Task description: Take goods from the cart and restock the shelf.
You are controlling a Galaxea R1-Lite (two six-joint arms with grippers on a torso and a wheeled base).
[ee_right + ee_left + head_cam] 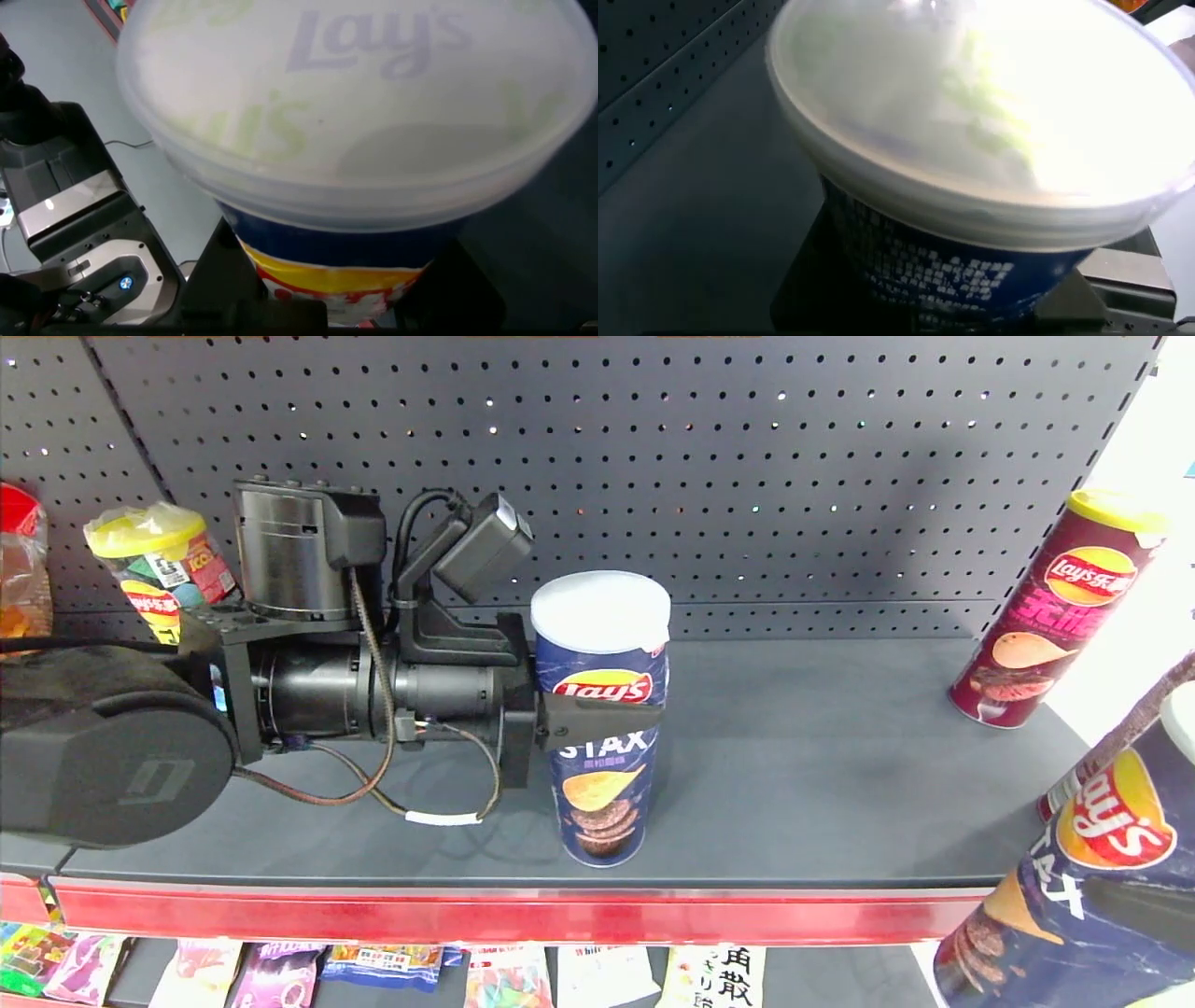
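Your left fingers [607, 712] clamp blue can [602, 793] mid-body, upright on shelf [794, 775] near front lip | right fingers [213, 280] grip second can [1092, 887] off shelf's right end | likely light, slick, crushable: squeeze gently, mid-body.

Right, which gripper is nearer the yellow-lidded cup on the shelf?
Left. The left gripper holds a blue can mid-shelf, right of the yellow-lidded cup; the right gripper holds another can near the shelf's right end.

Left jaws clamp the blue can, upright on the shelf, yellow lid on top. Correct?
No: the lid on the blue can is white, not yellow, per the head view. The left gripper has its jaws clamped on it, upright on the shelf.
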